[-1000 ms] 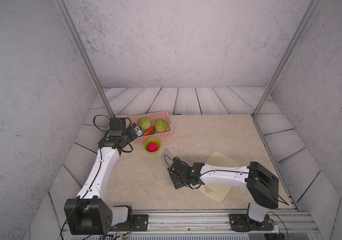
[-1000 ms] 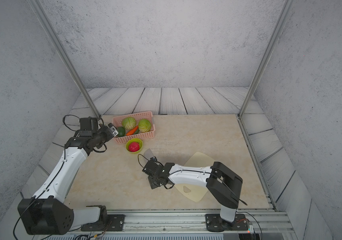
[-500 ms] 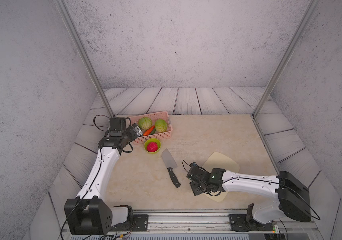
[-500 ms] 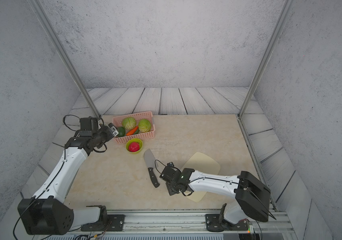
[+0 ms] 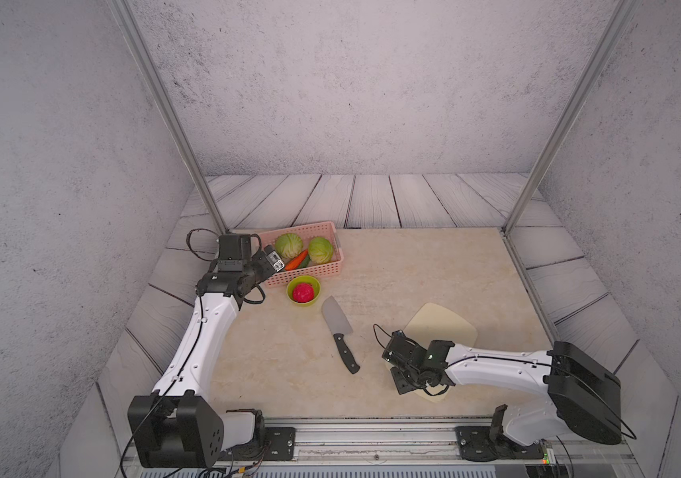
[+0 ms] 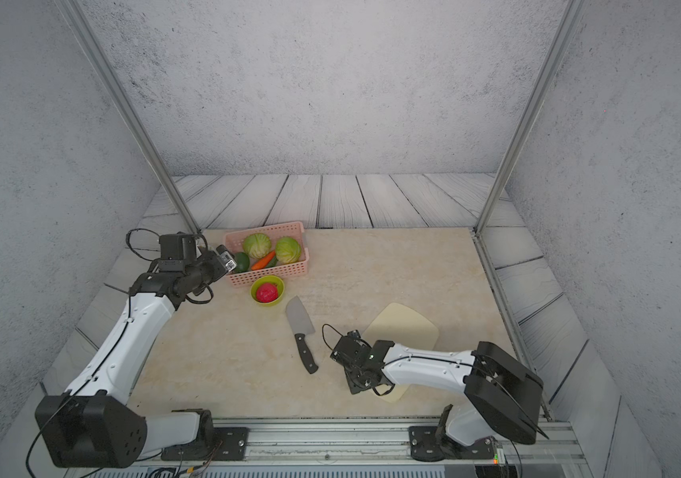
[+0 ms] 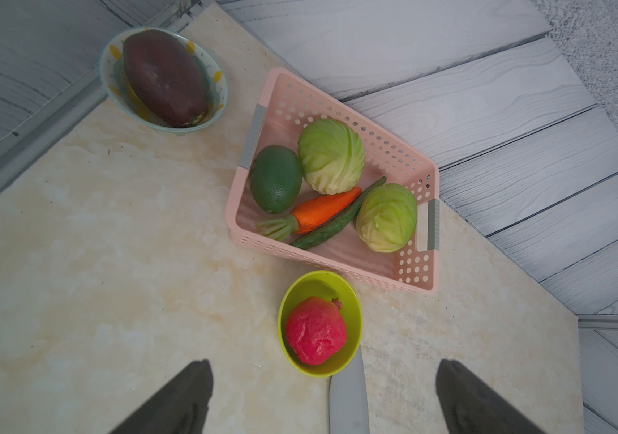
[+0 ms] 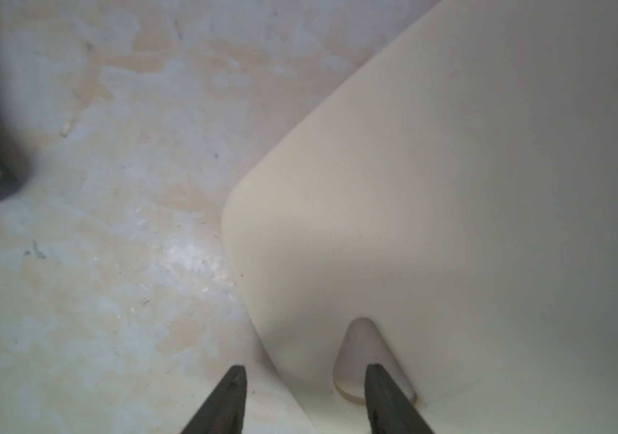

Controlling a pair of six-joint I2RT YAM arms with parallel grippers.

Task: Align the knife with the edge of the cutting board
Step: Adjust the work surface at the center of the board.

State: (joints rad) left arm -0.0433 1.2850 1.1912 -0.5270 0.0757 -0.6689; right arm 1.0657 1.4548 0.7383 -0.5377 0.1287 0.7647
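Showing the knife (image 5: pixel 341 336) flat on the beige table (image 5: pixel 413 269), left of the cutting board (image 5: pixel 442 327) and well clear of its edge. Blade end far, just beside the green bowl (image 5: pixel 314 300) with its red fruit; black handle near, angled slightly right. Placing the right gripper (image 8: pixel 305 370) low over the board's near left corner, jaws partly apart and clamping nothing, one fingertip (image 8: pixel 382 394) above the triangular hole and its mate above bare table. Holding the left gripper (image 7: pixel 324 362) spread wide and empty at far left, beside the pink basket (image 5: pixel 301 226).
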